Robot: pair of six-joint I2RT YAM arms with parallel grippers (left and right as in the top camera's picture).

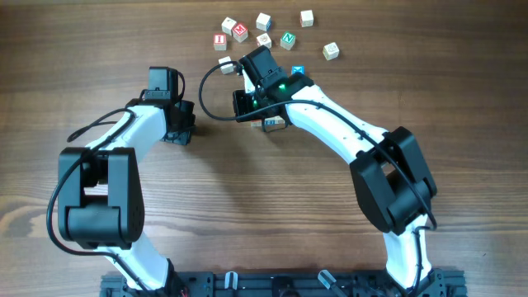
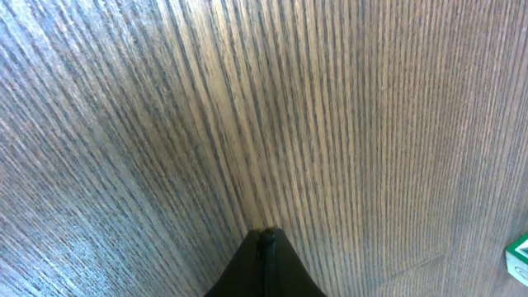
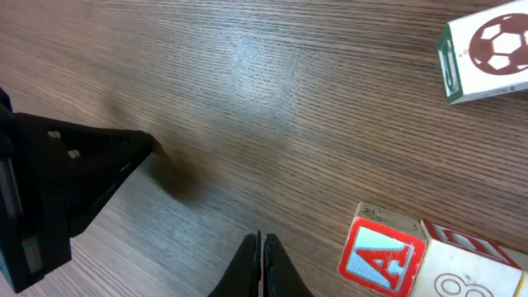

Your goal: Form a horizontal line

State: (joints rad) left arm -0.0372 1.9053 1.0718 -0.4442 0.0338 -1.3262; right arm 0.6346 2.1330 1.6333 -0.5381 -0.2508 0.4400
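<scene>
Where a white link of the right arm (image 1: 338, 124) crosses the brown, finely streaked wooden worktop (image 1: 247, 206), hides most of the horizontal line (image 1: 273, 124) from overhead. Shows it better from the right wrist: small pale wooden cubes with softened edges, touching side by side at the lower right, near the right end effector (image 3: 262, 247). Counts two there and the edge of a third, the row being cut by the frame edge: one with a red A on a pale blue, red-framed face, the next with a red-framed top and an 8 on its side. Places a football cube (image 3: 487, 49), printed in brown with a green side, well apart at the upper right. Scatters other loose letter cubes near the far edge, among them a green-lettered cube (image 1: 287, 39) and a red-lettered cube (image 1: 240, 31).

Bends the right arm at the elbow and reaches inward from the base, wrist low over the wood, black tapered fingers (image 3: 246, 271) pressed together along a thin seam, gripping nothing. Folds the left arm (image 1: 132, 124) likewise, forearm angled toward the centre; holds the left end effector (image 2: 266, 241) close over bare grain, dark tips also meeting, empty, with a green-edged cube corner (image 2: 520, 257) at the right frame edge
</scene>
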